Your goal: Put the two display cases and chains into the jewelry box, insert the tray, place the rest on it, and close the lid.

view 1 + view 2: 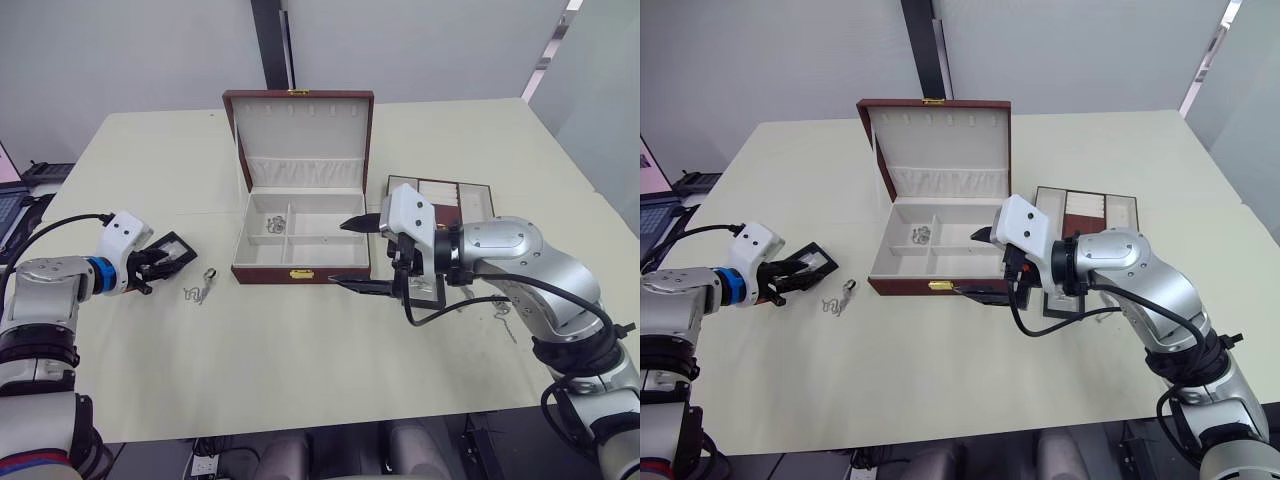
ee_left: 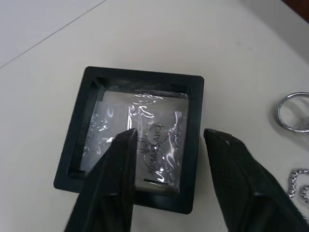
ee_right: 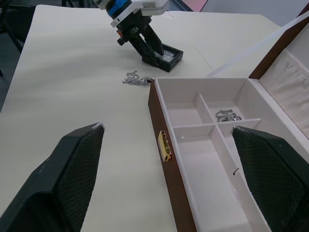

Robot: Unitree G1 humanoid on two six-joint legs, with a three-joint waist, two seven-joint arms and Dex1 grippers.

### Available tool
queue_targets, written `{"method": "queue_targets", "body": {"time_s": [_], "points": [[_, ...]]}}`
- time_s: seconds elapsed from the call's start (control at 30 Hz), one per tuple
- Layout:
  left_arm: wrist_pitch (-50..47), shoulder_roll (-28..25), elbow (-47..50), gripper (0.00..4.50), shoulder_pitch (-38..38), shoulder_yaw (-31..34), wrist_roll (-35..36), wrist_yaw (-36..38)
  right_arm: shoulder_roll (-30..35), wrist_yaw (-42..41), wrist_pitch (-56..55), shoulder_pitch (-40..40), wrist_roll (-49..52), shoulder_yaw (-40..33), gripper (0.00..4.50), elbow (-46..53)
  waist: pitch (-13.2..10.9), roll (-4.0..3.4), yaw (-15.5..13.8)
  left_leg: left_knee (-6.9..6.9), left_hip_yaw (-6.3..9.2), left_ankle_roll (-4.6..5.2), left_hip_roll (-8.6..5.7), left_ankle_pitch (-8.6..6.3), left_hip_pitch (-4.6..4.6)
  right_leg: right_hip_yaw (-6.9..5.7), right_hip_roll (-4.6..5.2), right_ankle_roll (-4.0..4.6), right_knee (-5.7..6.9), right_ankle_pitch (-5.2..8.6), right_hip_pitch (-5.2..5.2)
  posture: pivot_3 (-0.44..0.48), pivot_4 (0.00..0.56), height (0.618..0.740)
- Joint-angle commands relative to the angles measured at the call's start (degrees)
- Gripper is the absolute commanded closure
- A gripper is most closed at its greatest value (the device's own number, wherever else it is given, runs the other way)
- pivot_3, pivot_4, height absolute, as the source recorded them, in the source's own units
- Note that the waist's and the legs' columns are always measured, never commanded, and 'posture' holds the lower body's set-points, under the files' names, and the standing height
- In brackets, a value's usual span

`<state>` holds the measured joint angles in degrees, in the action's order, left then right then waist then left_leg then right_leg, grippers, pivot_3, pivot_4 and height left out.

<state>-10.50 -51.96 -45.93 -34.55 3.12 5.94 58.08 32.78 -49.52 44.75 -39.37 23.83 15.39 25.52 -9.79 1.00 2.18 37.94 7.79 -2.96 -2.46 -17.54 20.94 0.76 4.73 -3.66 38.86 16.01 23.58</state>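
Pale bench, box (image 1: 300,235) open at centre. Left hand (image 2: 169,145), fingers apart, straddles case (image 2: 137,140) rim at left; close squarely, lift level. Right hand (image 1: 362,255) spread wide, empty.

1. Box (image 1: 300,240): reddish-brown, cream-lined, divided, open on the table; a silver chain (image 3: 227,115) lies in a rear compartment.
2. Lid (image 1: 298,125): upright, hooks along top.
3. Case (image 2: 135,140): black-framed, clear-windowed, flat left of the box.
4. Silver pieces (image 1: 200,288): between case and box.
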Motion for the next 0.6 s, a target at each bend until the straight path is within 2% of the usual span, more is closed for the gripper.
{"method": "queue_targets", "body": {"time_s": [0.03, 0.1, 0.13, 0.27, 0.4, 0.5, 0.6], "points": [[1.5, -0.2, -0.5, 3.74, -1.5, 1.2, 0.2, 0.2, -0.2, 0.5, -0.3, -0.9, 0.3, -0.8, 0.00, 2.1, 0.0, 0.00, 0.0, 0.00, 0.00, 0.00, 0.00, 0.00, 0.00, 0.00, 0.00, 0.00, 0.00, 0.00, 0.00, 0.000, 0.150, 0.740], [1.8, -0.6, 0.3, 4.36, -1.6, 1.8, 0.8, 0.9, -0.2, 0.5, -0.4, -0.8, 0.2, -0.7, 0.00, 2.1, 0.0, 0.00, 0.0, 0.00, 0.01, 0.00, 0.00, 0.00, 0.00, -0.01, 0.00, 0.00, 0.00, 0.00, 0.00, 0.000, 0.150, 0.740], [1.7, -1.1, 1.2, 4.43, -1.4, 2.1, 1.2, 1.4, -0.2, 0.5, -0.4, -0.7, 0.2, -0.7, 0.00, 2.2, 0.0, 0.00, 0.0, 0.00, 0.01, 0.00, 0.00, 0.00, 0.00, -0.01, 0.00, 0.00, 0.00, 0.00, 0.00, 0.000, 0.150, 0.740], [1.7, -3.9, 6.5, 4.43, 0.6, 3.9, 2.5, 4.0, 0.4, 0.6, -0.3, -0.1, 0.2, -1.1, 0.00, 3.0, 0.0, 0.03, 0.2, 0.00, 0.02, 0.00, 0.01, 0.00, 0.01, 0.00, 0.00, 0.00, 0.00, 0.00, 0.01, 0.000, 0.150, 0.740], [-0.6, -7.7, 16.2, 4.43, 3.6, 5.8, 5.4, 8.9, 1.9, 0.5, -0.9, 1.2, -0.3, -1.6, 0.00, 3.8, 0.0, 0.04, 0.4, -0.03, 0.06, -0.01, 0.04, 0.00, 0.04, 0.04, 0.02, 0.00, 0.01, 0.00, 0.10, 0.000, 0.150, 0.740], [-7.2, -8.9, 28.8, 4.43, 5.6, 5.3, 9.8, 13.2, 3.8, 0.6, -0.8, 3.2, -0.1, -2.7, 0.00, 5.1, 0.0, 0.03, 0.2, -0.02, 0.07, 0.00, 0.02, 0.00, 0.06, 0.04, 0.06, 0.00, 0.00, 0.00, 0.10, 0.000, 0.150, 0.740], [-14.1, -8.0, 39.6, 4.43, 3.9, 2.6, 13.6, 15.2, 5.2, 1.2, -0.2, 4.8, 0.3, -4.1, 0.00, 6.0, 0.0, 0.06, -0.4, 0.04, 0.02, 0.01, 0.00, -0.01, 0.08, -0.01, 0.11, 0.00, 0.00, 0.00, 0.01, 0.000, 0.150, 0.740]]}}
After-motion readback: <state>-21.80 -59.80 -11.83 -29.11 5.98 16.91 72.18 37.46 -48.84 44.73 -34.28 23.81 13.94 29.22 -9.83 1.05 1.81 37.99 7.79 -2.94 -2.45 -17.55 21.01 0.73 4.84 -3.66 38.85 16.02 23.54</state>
